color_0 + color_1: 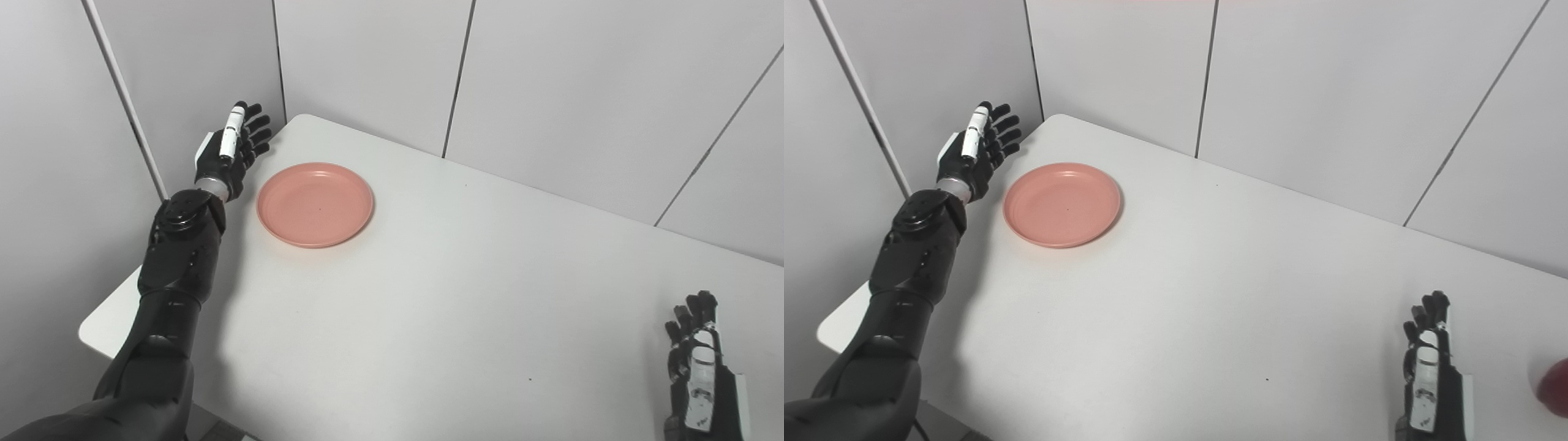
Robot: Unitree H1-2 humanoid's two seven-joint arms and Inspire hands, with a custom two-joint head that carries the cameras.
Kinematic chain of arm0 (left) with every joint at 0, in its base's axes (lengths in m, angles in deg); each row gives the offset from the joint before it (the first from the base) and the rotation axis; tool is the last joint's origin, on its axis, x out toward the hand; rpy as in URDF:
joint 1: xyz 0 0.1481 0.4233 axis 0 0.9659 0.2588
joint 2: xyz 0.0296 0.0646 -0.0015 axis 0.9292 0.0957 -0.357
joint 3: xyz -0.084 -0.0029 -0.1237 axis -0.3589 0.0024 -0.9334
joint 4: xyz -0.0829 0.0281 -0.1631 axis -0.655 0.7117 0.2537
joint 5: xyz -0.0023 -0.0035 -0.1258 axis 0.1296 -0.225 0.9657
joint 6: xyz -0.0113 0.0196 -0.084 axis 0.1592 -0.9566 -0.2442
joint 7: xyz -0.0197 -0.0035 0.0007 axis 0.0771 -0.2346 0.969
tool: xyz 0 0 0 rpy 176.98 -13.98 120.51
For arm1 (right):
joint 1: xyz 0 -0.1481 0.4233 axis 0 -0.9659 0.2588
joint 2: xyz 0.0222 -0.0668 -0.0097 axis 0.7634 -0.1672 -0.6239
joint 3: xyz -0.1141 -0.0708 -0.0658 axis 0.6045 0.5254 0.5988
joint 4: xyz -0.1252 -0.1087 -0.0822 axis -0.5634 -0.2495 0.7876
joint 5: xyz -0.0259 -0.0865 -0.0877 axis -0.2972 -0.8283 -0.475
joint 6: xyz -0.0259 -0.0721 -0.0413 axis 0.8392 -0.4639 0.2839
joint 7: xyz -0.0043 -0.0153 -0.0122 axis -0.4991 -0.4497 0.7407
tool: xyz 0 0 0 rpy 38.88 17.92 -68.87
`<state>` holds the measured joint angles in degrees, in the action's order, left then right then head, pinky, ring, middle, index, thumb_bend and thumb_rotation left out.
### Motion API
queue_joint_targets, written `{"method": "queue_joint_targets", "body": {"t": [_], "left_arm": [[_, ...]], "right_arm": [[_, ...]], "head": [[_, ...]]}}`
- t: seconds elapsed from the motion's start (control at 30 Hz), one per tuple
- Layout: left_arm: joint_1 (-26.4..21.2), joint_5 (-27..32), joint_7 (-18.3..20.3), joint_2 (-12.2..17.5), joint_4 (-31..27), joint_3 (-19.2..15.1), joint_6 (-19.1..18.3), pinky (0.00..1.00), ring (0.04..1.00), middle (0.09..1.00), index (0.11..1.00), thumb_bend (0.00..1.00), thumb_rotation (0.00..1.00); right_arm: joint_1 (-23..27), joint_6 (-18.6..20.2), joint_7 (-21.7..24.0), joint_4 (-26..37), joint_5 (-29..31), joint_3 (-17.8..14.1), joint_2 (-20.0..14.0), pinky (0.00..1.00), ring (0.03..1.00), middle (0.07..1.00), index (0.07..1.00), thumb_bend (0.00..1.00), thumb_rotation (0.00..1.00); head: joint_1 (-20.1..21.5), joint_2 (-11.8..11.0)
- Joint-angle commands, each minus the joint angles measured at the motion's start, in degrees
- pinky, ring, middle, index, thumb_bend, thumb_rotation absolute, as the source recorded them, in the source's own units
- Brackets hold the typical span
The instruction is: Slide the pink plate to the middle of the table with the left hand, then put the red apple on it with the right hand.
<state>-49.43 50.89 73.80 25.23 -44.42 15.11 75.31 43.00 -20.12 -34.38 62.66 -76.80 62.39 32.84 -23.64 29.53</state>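
Note:
The pink plate [315, 203] lies flat near the table's far left corner. My left hand [233, 150] is held up just left of it, open, fingers spread and pointing away, apart from the plate's rim. My right hand [1430, 361] rests low at the front right of the table, open with fingers extended and holding nothing. The red apple [1554, 380] shows only as a red edge at the right border of the right eye view, to the right of my right hand. It is out of frame in the left eye view.
The white table [465, 294] stretches from the plate to the right hand. Grey wall panels [367, 61] stand close behind the far edge and beside the left hand. The table's left front corner [92, 331] lies under my left forearm.

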Motion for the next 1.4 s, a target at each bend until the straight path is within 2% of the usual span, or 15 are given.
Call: {"method": "queue_joint_targets", "body": {"t": [0.0,0.27,0.67,1.07,1.37], "left_arm": [[-2.2,0.3,-0.1,0.8,-0.4,-0.3,2.6,0.92,0.898,0.89,0.866,0.35,1.0],[-2.4,-0.4,-1.6,0.7,2.3,-0.2,3.3,0.9,0.882,0.875,0.855,0.32,1.0],[-1.9,-0.8,-1.5,1.2,4.6,0.5,4.8,0.9,0.887,0.881,0.861,0.3,1.0],[-1.2,-0.3,0.0,1.3,7.9,0.7,7.2,0.9,0.889,0.885,0.863,0.31,1.0],[-0.3,0.3,1.2,0.6,9.8,0.8,8.5,0.89,0.881,0.877,0.859,0.32,1.0]], "right_arm": [[-4.1,0.2,0.4,-3.4,-0.3,-0.8,-1.2,1.0,1.0,1.0,1.0,0.15,1.0],[-4.0,-0.3,0.5,-3.5,-0.3,-0.9,-1.3,1.0,1.0,1.0,1.0,0.13,1.0],[-4.3,0.6,0.3,-2.9,-0.8,-1.0,-1.5,1.0,1.0,1.0,1.0,0.14,1.0],[-4.3,-0.3,0.4,-3.2,-0.7,-1.1,-1.7,1.0,1.0,1.0,1.0,0.13,1.0],[-4.4,0.9,0.4,-2.7,-0.4,-1.2,-1.8,1.0,1.0,1.0,1.0,0.14,1.0]], "head": [[0.1,0.1],[0.0,0.0],[-0.2,0.2],[-0.2,0.4],[-0.1,0.7]]}}
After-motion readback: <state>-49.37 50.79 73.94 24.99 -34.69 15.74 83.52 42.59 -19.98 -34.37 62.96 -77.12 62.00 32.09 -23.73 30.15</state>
